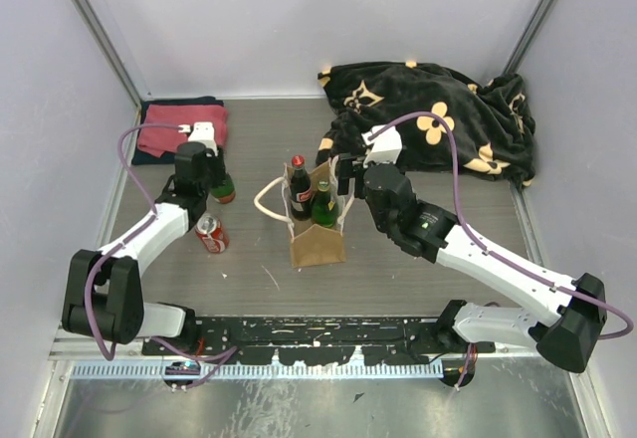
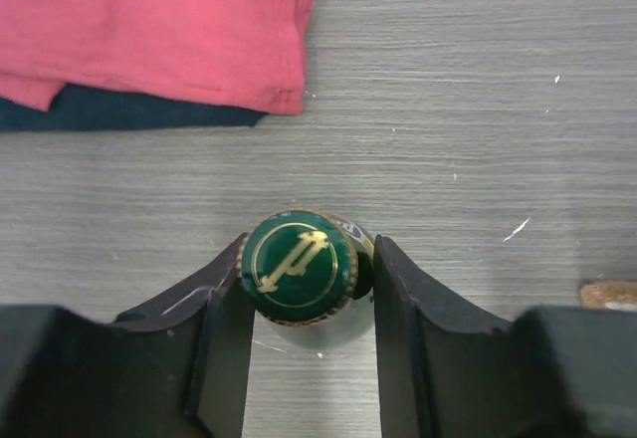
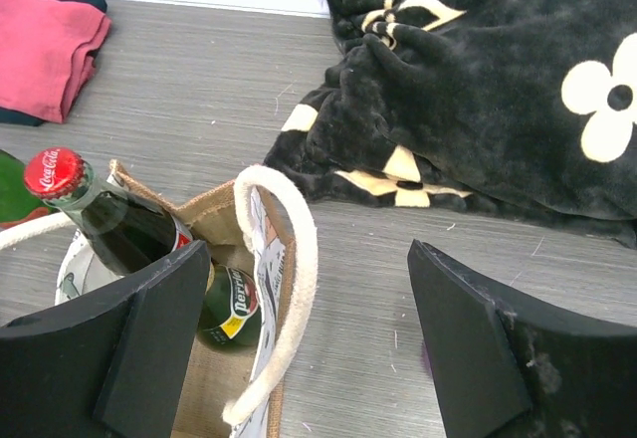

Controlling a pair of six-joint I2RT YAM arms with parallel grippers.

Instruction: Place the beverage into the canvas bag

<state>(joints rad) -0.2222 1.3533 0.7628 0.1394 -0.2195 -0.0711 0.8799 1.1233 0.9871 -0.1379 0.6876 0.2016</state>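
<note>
Nearest, a red can [image 1: 211, 233] stands upright. Past it the canvas bag [image 1: 318, 241] stands upright holding a cola bottle [image 3: 55, 172] and a Perrier bottle [image 3: 231, 309], with the right gripper [image 3: 311, 251] spread wide and empty over its rim. Further left, outside the bag, the left gripper [image 2: 307, 259] closely flanks the cap of an upright green bottle [image 1: 223, 191], though I can't tell if it's pinching, and a red cloth [image 1: 182, 126] lies beyond.

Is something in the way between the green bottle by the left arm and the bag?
Nothing stands on the table between the green bottle and the canvas bag; only the bag's white rope handle loops out that side. A cola bottle and a second green bottle already stand inside.
</note>
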